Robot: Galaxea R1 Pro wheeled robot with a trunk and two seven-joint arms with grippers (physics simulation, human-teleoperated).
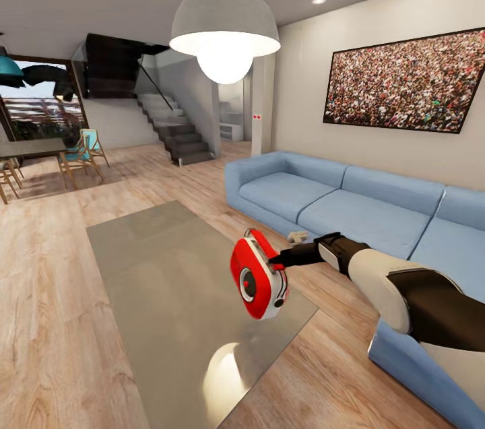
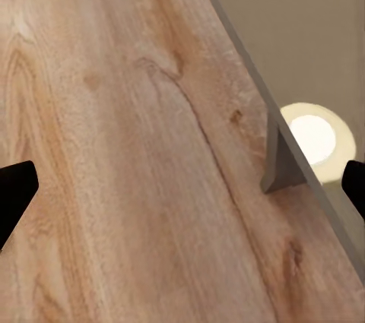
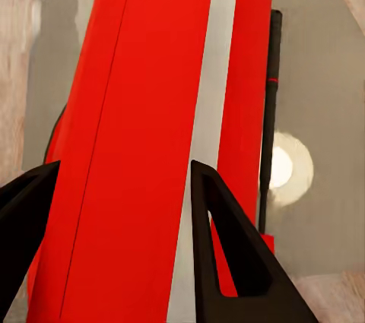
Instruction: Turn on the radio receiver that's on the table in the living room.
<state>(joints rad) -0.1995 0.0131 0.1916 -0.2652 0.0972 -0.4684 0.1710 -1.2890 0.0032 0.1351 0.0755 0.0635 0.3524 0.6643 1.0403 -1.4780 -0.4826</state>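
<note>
radio (image 1: 258, 277): red with white side trim, round dial facing left and toward the camera, tilted. It sits over the right part of the table, near its right edge. Whether it rests on the top or is lifted clear, I cannot tell.
right tool (image 1: 278, 260): at the radio's top right side, arm reaching in from the right. In the right wrist view the right tool (image 3: 114, 209) has its two dark fingers (image 3: 220, 247) spread over the radio (image 3: 144, 133) body, one on each side of the red panel. Looks closed on the radio, fingers against its surface.
handle (image 3: 268, 118): thin dark bar running along the radio's edge, seen in the right wrist view, with the table (image 3: 327, 110) behind it.
left tool (image 2: 182, 186): fingertips (image 2: 15, 190) at opposite edges of the left wrist view, wide apart, nothing between them. It hangs over the floor (image 2: 114, 148) beside the table (image 2: 319, 26) edge and one leg (image 2: 281, 159).
table (image 1: 155, 267): low, long, grey glossy top, runs from near centre to far left. Lamp glare shows on its near end.
floor (image 1: 47, 294): light wood planks.
sofa (image 1: 337, 207): blue sectional, right of the table, along the right wall.
lamp (image 1: 224, 28): white dome pendant, lit, top centre.
picture (image 1: 404, 82): framed crowd photo on the right wall above the sofa.
stairs (image 1: 178, 133): far centre.
dining table (image 1: 30, 146): far left, with chairs (image 1: 84, 153).
</note>
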